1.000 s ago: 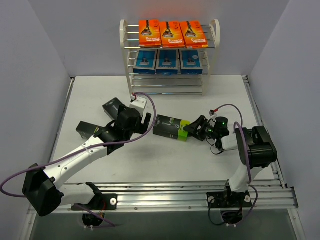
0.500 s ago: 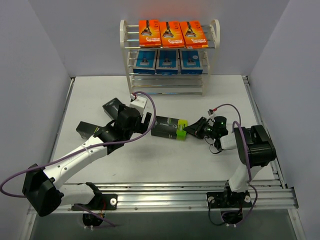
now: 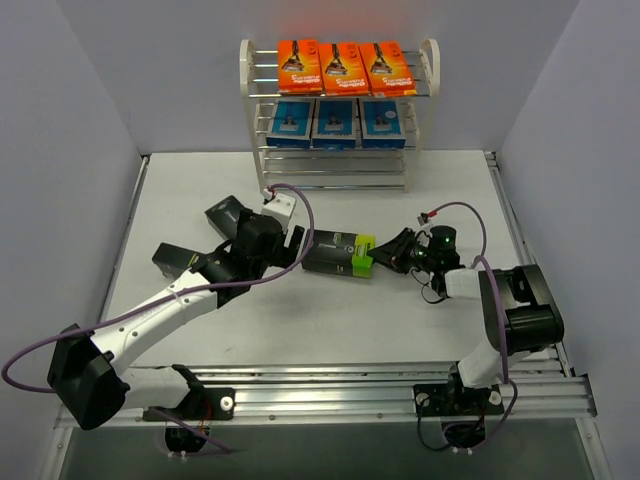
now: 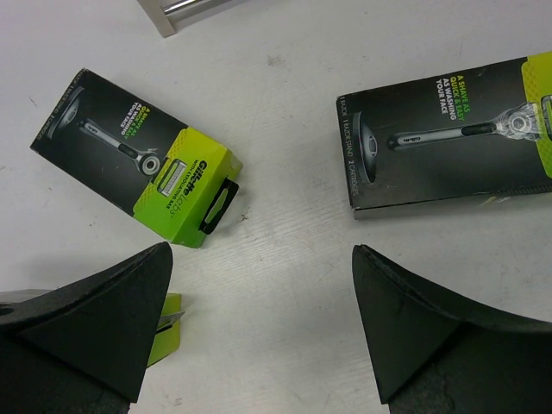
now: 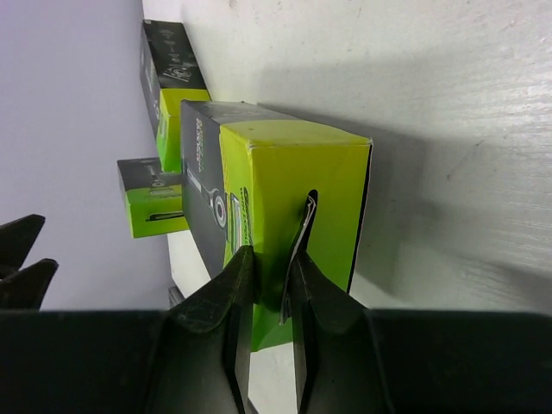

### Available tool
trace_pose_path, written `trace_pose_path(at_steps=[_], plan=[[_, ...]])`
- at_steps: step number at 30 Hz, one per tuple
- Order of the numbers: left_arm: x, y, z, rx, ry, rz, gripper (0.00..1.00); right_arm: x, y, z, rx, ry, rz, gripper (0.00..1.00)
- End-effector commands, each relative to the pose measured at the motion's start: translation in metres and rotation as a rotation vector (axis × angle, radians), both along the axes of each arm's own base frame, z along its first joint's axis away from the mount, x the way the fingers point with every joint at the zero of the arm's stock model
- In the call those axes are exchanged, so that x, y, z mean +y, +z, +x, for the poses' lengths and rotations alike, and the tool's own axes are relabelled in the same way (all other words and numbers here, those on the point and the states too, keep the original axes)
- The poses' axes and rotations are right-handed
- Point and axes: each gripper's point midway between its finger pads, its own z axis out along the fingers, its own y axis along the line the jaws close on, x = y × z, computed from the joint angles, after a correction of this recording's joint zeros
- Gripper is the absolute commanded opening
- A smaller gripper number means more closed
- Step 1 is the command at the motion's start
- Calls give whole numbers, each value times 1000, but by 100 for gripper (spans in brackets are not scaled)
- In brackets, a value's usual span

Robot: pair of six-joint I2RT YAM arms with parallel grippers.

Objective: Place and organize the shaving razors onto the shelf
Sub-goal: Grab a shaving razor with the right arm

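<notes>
Three flat orange razor cards (image 3: 345, 67), dark razor print, on top tier of white-framed shelf with silver rods (image 3: 431, 60). Three blue-grey flat packs (image 3: 334, 122) one tier below. Black cardboard razor boxes with lime-green ends (image 3: 340, 253), white lettering, on off-white tabletop (image 3: 350, 320). Black-and-white robot arms (image 3: 160, 300).

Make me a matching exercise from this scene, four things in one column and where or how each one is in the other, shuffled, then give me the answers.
Things:
1. orange razor packs
2. blue razor packs
3. right pincer
4. left pincer

Place or state:
A. wide open, holding nothing
B. top tier of the shelf
C. shut on the lime-green end of a black-and-green razor box
D. second tier of the shelf

Pairs: 1-B, 2-D, 3-C, 4-A
</notes>
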Motion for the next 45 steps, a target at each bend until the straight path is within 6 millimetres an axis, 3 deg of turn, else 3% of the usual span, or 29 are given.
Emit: trace_pose_path(at_steps=[1,18,31,40,45], plan=[[-6,21,7,-33,6,-48,94,9,51,11,-113,25,72,0],[6,24,11,-29,66,-90,94,1,84,11,-172,-62,212,0],[23,33,15,-47,118,-114,94,-25,98,60,-212,-247,231,0],[49,52,15,-132,199,-100,94,-40,112,102,-255,-374,243,0],[53,57,14,-148,207,-100,94,-52,106,122,-256,-470,242,0]])
